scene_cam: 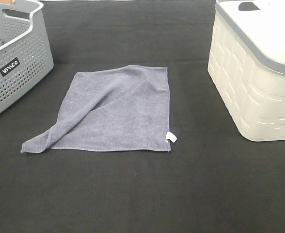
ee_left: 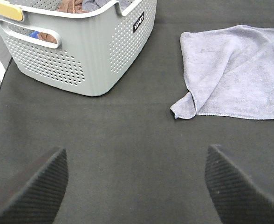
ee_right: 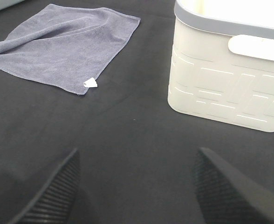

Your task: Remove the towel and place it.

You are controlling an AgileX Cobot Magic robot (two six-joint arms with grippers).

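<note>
The slate-grey towel [scene_cam: 118,111] lies spread on the black cloth at the middle of the table, one fold running diagonally to its near-left corner, a white tag [scene_cam: 171,137] at its near-right corner. It also shows in the left wrist view [ee_left: 239,70] and the right wrist view [ee_right: 62,44]. Neither gripper shows in the exterior high view. My left gripper [ee_left: 137,186] is open and empty over bare cloth, short of the towel. My right gripper [ee_right: 137,186] is open and empty over bare cloth, between the towel and the white basket.
A grey perforated basket [scene_cam: 16,58] holding cloths stands at the far left, also in the left wrist view [ee_left: 81,46]. A white basket [scene_cam: 259,73] stands at the far right, also in the right wrist view [ee_right: 230,70]. Black cloth [scene_cam: 142,194] covers the table.
</note>
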